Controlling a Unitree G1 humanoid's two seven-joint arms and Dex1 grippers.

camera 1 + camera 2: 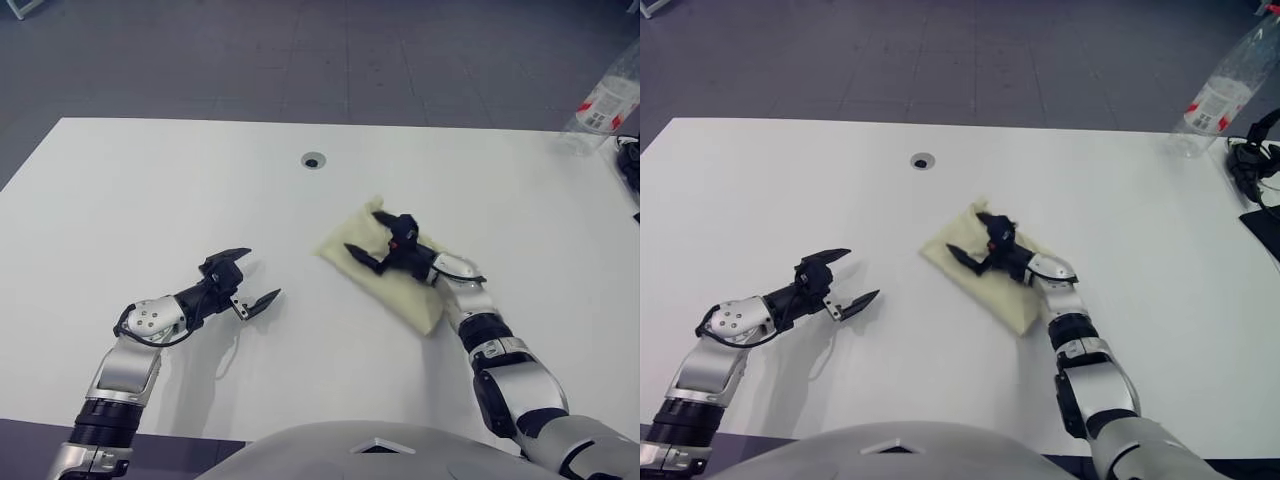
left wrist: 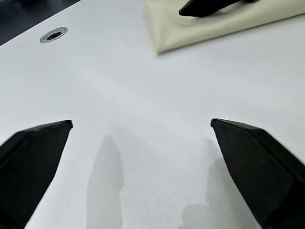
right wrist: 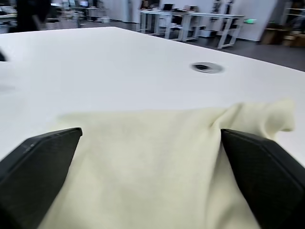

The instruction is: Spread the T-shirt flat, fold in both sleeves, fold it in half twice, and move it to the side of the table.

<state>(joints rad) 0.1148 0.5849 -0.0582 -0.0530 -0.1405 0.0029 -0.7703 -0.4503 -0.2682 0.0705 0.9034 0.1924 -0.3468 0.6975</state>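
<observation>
Left claw hangs spread wide over table; right claw, also spread, seemingly rests on folded T-shirt

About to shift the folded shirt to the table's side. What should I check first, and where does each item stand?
1. T-shirt folded into a compact bundle: ok.
2. Right gripper positioned over the T-shirt: ok.
3. Grip on the cloth: not ok, the jaws stand open.
4. Fingers touching the fabric: cannot tell.
5. Left gripper open over bare table, apart from the T-shirt: ok.
6. Bottle at the far right corner, well apart from the T-shirt: ok.
</observation>
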